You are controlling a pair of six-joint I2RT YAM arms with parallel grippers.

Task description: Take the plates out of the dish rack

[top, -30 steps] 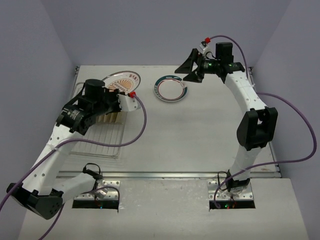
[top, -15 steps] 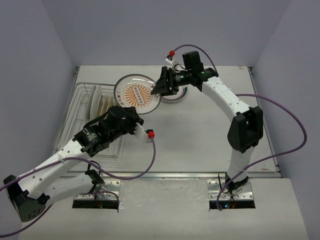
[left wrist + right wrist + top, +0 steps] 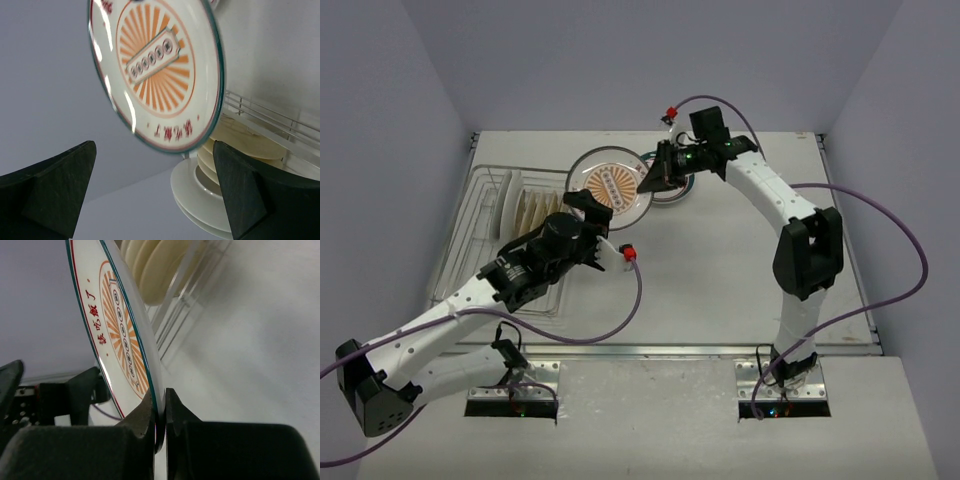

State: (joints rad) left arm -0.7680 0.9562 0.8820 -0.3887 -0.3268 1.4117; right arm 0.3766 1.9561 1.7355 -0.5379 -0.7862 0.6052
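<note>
The orange-centred plate point(image 3: 608, 185) hangs tilted above the table beside the dish rack point(image 3: 478, 205). My right gripper point(image 3: 652, 180) is shut on its right rim; in the right wrist view the plate point(image 3: 117, 320) is pinched edge-on in the right gripper point(image 3: 160, 412). My left gripper point(image 3: 588, 222) sits just below the plate, open and clear of it. In the left wrist view the plate point(image 3: 155, 75) floats above the open left gripper point(image 3: 155, 195). Several cream and white plates point(image 3: 525, 215) stand edge-on in the rack. A teal-rimmed plate point(image 3: 683, 190) lies flat, partly hidden by the right gripper.
The rack's wire rods point(image 3: 265, 120) and its standing plates point(image 3: 235, 147) lie just to the left of the held plate. Grey walls enclose the table at the back and sides. Purple cables trail from both arms over the table.
The left gripper carried the orange-centred plate off the rack and has opened, letting it go. The right gripper swung left and shut on the plate's rim.
</note>
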